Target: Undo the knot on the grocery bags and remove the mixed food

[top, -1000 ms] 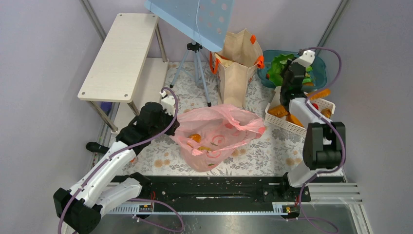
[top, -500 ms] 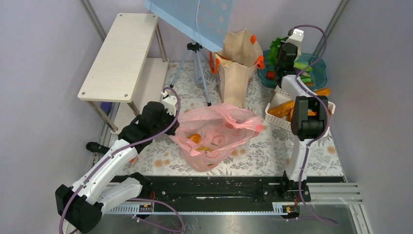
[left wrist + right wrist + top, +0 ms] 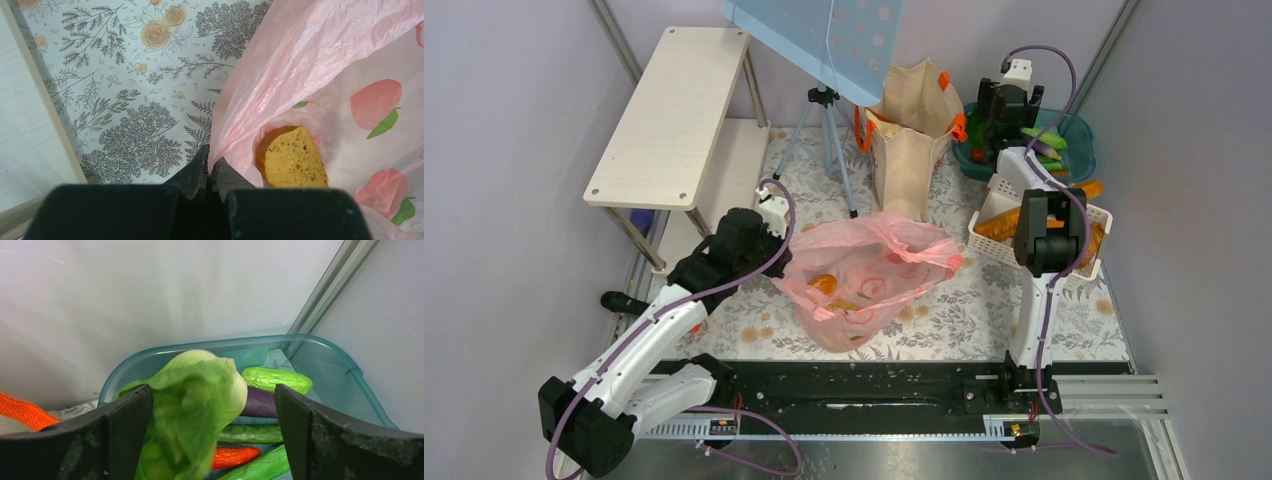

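The pink grocery bag (image 3: 864, 275) lies open-mouthed mid-table. My left gripper (image 3: 782, 258) is shut on its left rim; the wrist view shows the thin plastic (image 3: 310, 65) pinched between the fingertips of that gripper (image 3: 210, 160). A brown bread slice (image 3: 292, 157) lies inside the bag, with other small foods (image 3: 849, 305). My right gripper (image 3: 999, 110) hangs over the teal tub (image 3: 1079, 150), jaws wide apart. In its wrist view a blurred leafy green vegetable (image 3: 192, 405) sits between the fingers of the gripper (image 3: 212, 405), against the left one only. The tub (image 3: 330, 360) holds green, purple and red foods.
A beige tote (image 3: 914, 130) stands behind the bag. A white basket (image 3: 1014, 255) with orange and brown foods sits at the right. A tripod (image 3: 829, 140) under a blue board and a wooden shelf (image 3: 674, 110) stand at the back left.
My right arm has shifted left over the teal tub with the leafy vegetable, and its jaws now stand open. The left gripper and the bag have not moved.
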You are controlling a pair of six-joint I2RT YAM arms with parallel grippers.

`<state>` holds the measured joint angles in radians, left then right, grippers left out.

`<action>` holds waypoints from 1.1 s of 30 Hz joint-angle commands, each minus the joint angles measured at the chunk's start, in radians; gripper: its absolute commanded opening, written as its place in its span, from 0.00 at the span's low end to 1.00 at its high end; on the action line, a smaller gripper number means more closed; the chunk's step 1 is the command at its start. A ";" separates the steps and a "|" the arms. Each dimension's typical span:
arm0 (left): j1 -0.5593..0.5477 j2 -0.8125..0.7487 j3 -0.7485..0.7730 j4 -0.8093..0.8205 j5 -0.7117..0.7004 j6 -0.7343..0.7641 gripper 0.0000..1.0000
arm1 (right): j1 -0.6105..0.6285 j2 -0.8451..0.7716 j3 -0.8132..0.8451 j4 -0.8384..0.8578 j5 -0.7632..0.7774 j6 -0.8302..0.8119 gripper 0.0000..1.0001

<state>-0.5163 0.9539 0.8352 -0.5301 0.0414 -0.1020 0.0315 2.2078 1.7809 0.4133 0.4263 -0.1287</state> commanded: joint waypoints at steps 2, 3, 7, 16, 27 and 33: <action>-0.001 -0.001 0.041 0.022 -0.013 0.010 0.00 | -0.005 -0.023 0.040 -0.014 -0.027 -0.027 0.99; -0.001 -0.002 0.042 0.022 -0.011 0.009 0.00 | -0.004 -0.029 0.034 -0.017 -0.032 -0.022 1.00; -0.001 -0.007 0.042 0.023 -0.008 0.009 0.00 | -0.005 -0.077 -0.011 -0.008 -0.054 0.015 0.99; 0.000 -0.022 0.042 0.025 0.017 0.009 0.00 | -0.006 -0.376 -0.329 0.109 -0.142 0.161 0.99; -0.001 -0.055 0.031 0.054 0.080 0.006 0.00 | -0.006 -0.927 -0.760 -0.125 -0.486 0.398 0.88; -0.002 -0.064 0.033 0.074 0.094 -0.001 0.00 | -0.006 -1.206 -0.909 -0.335 -0.701 0.493 0.83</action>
<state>-0.5163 0.9150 0.8352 -0.5201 0.1013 -0.1020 0.0288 1.1343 0.9466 0.2615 -0.0612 0.2665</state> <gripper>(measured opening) 0.006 0.856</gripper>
